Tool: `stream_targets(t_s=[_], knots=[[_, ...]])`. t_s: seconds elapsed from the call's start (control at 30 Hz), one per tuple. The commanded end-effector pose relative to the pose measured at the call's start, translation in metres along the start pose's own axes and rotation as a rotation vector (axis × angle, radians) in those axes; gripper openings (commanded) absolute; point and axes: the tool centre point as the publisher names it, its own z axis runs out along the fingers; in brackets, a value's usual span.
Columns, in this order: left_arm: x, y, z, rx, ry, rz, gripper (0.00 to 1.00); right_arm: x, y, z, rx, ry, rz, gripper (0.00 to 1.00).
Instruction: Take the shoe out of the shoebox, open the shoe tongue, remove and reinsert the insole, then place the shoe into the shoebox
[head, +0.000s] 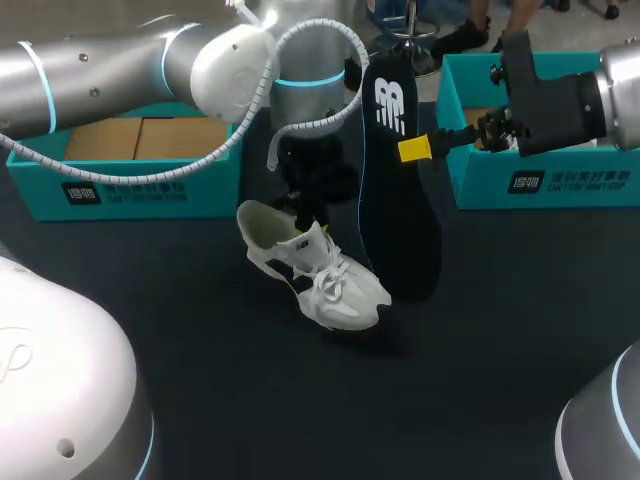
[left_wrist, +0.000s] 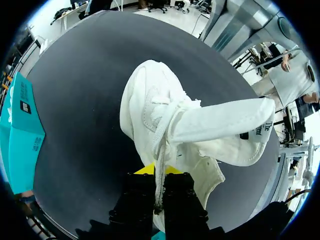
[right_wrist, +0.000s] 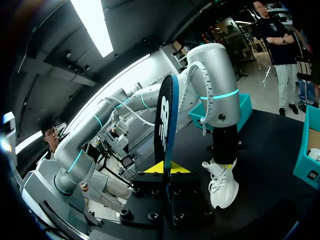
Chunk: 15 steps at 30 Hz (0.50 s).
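Insole removal looks finished: right jaws clamp the black insole (head: 400, 230) upright beside the white shoe (head: 330, 285), which left jaws pinch at the heel above the tabletop (head: 250, 400). Reinsertion next calls for steering its tip into the collar.

Occlusions: grip contacts mostly hidden.
Left gripper (left_wrist: 159, 175) tips are largely covered by the shoe (left_wrist: 165, 120); the insole (right_wrist: 163, 125) side edge is buried between right gripper (right_wrist: 167, 169) fingers; the left shoebox (head: 140, 185) is masked by the left arm (head: 100, 65); the right shoebox (head: 560, 180) is cut by the edge.
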Motion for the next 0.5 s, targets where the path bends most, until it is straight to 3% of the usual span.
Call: stream_targets(t_s=[0.03, 0.2, 0.5], knots=[[-0.011, -0.001, -0.001, -0.044, 0.204, 0.324, 0.00, -0.001, 0.002, 0.003, 0.003, 0.000, 0.001, 0.00], [-0.011, -0.009, -0.002, -0.076, 0.203, 0.506, 0.00, -0.001, 0.002, 0.003, 0.003, 0.000, 0.001, 0.00], [-0.027, -0.010, -0.003, -0.102, 0.215, 0.561, 0.00, -0.001, 0.002, 0.003, 0.003, 0.000, 0.001, 0.00]])
